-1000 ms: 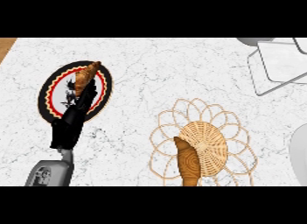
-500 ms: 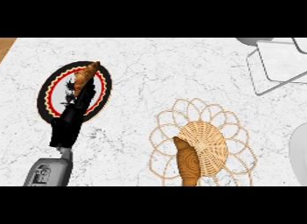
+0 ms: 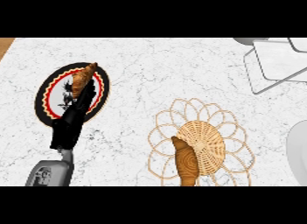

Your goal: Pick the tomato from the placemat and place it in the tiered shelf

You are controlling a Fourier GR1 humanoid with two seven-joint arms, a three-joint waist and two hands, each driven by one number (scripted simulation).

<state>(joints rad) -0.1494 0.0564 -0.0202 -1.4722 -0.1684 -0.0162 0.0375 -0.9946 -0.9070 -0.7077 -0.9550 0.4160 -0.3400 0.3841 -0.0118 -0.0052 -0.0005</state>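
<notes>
Showing, counted: one round woven straw placemat (image 3: 211, 140) with looped petal edging, one black round plate (image 3: 46, 105) with a red and yellow zigzag ring, one white wire tiered shelf (image 3: 281, 61), one plain white plate (image 3: 304, 153), two brown tapered items and one hand, all over a white marbled counter (image 3: 155, 74).

Lying on the near part of the woven straw placemat: brown wood-grained item (image 3: 186, 164), long axis running almost straight up the view, narrow tip pointing away and slightly left, broad end meeting the view's lower edge.

Lying at the far rim of the black round plate: brown croissant-like item (image 3: 85, 78), tip pointing away and right.

Reaching over that plate: black left hand (image 3: 70, 124), overlapping the croissant-like item. Whether closing or spreading, cannot tell, being black against black.
</notes>
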